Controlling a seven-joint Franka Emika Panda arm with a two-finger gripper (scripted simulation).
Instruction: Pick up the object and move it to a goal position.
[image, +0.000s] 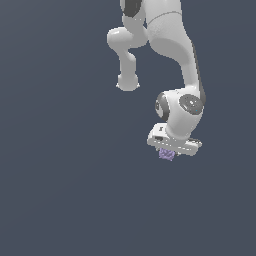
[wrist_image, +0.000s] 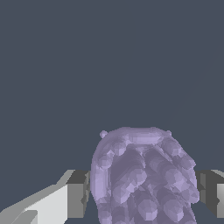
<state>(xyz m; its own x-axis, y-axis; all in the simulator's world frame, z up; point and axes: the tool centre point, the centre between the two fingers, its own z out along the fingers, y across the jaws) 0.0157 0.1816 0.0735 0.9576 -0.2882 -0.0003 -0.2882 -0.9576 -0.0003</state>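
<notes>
The white gripper (image: 169, 150) points down from the bent arm (image: 172, 40) over a plain dark grey bench (image: 60, 200) whose edges and corners lie outside both views. The pale purple, bumpy object (image: 166, 154) sits directly under the gripper body, between the jaws. In the wrist view the object (wrist_image: 142, 177) fills the gap, with a dark finger pad (wrist_image: 78, 194) against one flank and the other pad just beside the opposite flank: the jaws are open around it.
</notes>
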